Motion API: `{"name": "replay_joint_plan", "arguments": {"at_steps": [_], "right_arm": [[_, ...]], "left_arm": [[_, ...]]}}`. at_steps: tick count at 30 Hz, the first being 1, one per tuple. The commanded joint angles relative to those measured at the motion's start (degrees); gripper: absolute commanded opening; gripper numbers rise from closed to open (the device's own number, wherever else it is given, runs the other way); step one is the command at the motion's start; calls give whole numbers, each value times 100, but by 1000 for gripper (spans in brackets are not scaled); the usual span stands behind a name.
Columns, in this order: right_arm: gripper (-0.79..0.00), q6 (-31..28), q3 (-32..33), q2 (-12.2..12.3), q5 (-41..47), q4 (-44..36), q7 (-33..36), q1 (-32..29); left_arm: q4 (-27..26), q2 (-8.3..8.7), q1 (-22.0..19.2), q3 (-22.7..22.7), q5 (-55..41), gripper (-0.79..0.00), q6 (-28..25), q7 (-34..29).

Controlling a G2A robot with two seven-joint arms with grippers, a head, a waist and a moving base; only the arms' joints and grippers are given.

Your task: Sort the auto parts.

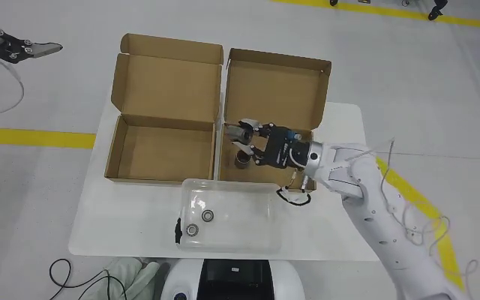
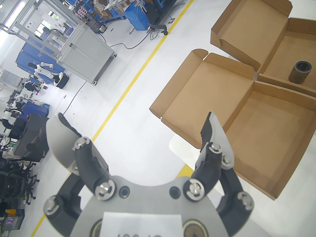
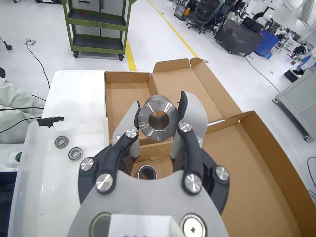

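— What's around the white table [image 1: 337, 127] on your feed?
— I see a yellow floor line [image 1: 45, 138] at nine o'clock and a black cable [image 1: 54, 268] at seven (loosely looped). On my right wrist feed, a green cart [image 3: 98, 20] stands on the floor.

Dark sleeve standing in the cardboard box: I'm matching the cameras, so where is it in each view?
Top view: dark sleeve below the right gripper.
Left wrist view: the sleeve upright in the farther box.
Right wrist view: the sleeve under the gripper's steel bushing.
Shared landmark: the empty cardboard box alongside.
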Motion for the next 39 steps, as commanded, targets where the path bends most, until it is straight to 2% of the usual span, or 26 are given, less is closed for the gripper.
{"name": "replay_joint_plan", "arguments": {"at_steps": [1, 7, 19, 27, 39], "right_arm": [[-785, 79, 12, 4, 8, 92, 75, -56], [-785, 120, -18, -7, 46, 560, 28, -53], [-785, 523, -76, -6, 98, 961, 1190, -64], [-785, 699, -221, -49, 418, 1528, 1788, 52], [-785, 930, -683, -193, 685, 2204, 2596, 492]], "left_arm": [[0, 0, 0, 0, 0, 0, 0, 0], [0, 0, 0, 0, 0, 0, 0, 0], [0, 0, 0, 0, 0, 0, 0, 0], [0, 0, 0, 0, 0, 0, 0, 0], [0, 0, 0, 0, 0, 0, 0, 0]]}}
